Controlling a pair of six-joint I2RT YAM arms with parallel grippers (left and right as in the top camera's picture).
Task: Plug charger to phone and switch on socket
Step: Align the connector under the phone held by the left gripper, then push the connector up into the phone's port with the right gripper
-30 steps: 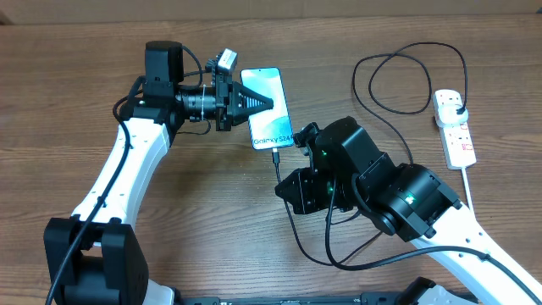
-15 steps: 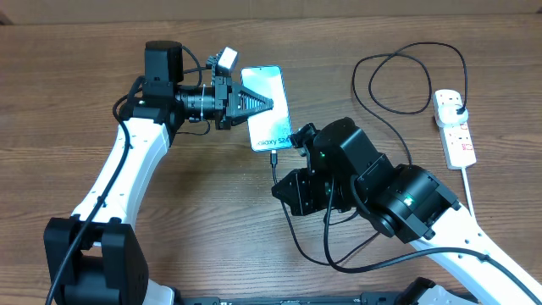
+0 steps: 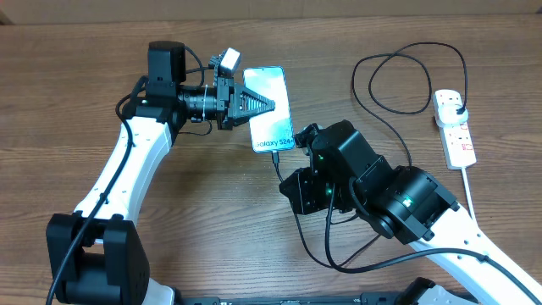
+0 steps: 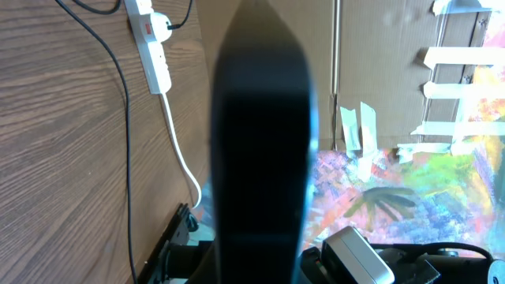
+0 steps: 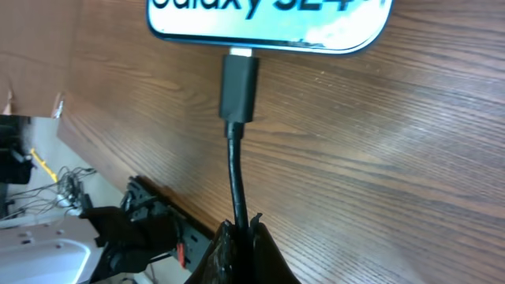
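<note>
The phone (image 3: 271, 97) is held above the wooden table, its light screen up and "Galaxy S24" near its lower edge (image 5: 268, 20). My left gripper (image 3: 270, 103) is shut on the phone, one finger across the screen; in the left wrist view the phone, seen edge-on, fills the middle. The charger connector (image 5: 239, 83) meets the phone's bottom edge, a sliver of metal tip showing. My right gripper (image 5: 241, 230) is shut on the thin black cable just behind it. That cable loops to a black plug (image 3: 457, 103) in the white socket (image 3: 456, 129).
The socket's thick white cord (image 3: 467, 191) runs toward the front right edge. Slack black cable (image 3: 406, 80) loops at the back right and another loop (image 3: 334, 254) lies under my right arm. Cardboard stands behind the table.
The phone and my left gripper's tip have shifted slightly to the right. My right gripper has followed with the cable, keeping the connector at the phone's bottom edge.
</note>
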